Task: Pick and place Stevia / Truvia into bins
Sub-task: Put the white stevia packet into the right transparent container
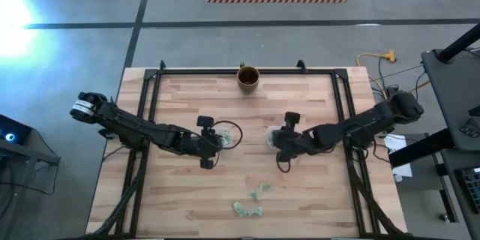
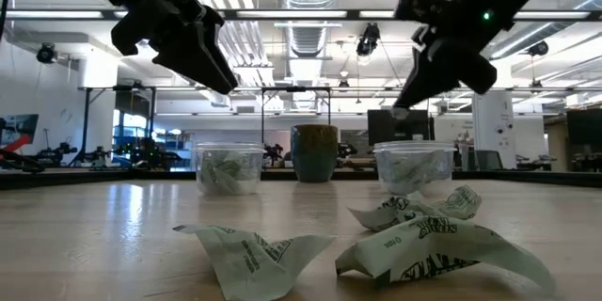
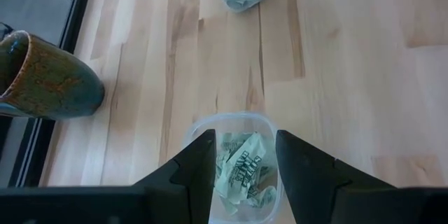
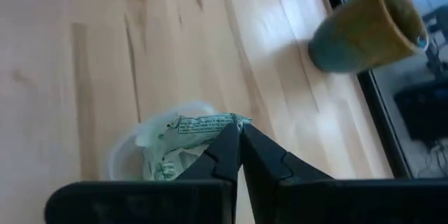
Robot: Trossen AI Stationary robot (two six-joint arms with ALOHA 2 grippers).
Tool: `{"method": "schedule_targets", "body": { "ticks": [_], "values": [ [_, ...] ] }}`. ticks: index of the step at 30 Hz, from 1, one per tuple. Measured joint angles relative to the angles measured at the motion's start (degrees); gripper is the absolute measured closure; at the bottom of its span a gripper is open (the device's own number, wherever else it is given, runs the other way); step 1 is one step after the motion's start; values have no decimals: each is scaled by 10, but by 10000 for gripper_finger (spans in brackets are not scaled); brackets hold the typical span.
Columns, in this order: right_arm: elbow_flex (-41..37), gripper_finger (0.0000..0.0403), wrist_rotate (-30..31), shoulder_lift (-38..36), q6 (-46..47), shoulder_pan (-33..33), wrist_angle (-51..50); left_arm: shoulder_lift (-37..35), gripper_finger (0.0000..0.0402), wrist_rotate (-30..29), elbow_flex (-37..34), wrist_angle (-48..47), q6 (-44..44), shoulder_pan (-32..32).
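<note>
right pincer (image 4: 240, 134) closed | packet (image 4: 204, 123) at tips, grip unclear

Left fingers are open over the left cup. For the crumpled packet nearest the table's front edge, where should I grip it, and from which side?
Come straight down on the crumpled green-and-white paper packet nearest the front edge. In the low view it lies low with a raised central ridge; pinch across that ridge, not the flat corners. It sits apart from the other packets, so the fingers likely have room either side.
</note>
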Motion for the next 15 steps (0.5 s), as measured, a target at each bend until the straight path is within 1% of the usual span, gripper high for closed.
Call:
{"method": "schedule_targets", "body": {
  "ticks": [9,12,15],
  "values": [
    [-27,390,-4,17,24,-9,-7,0,269,0,0,6,1,0],
    [-28,374,-4,15,27,-9,-8,0,269,0,-1,8,1,0],
    [-28,346,-5,13,29,-9,-8,0,269,0,-2,9,1,0]
  ]
}}
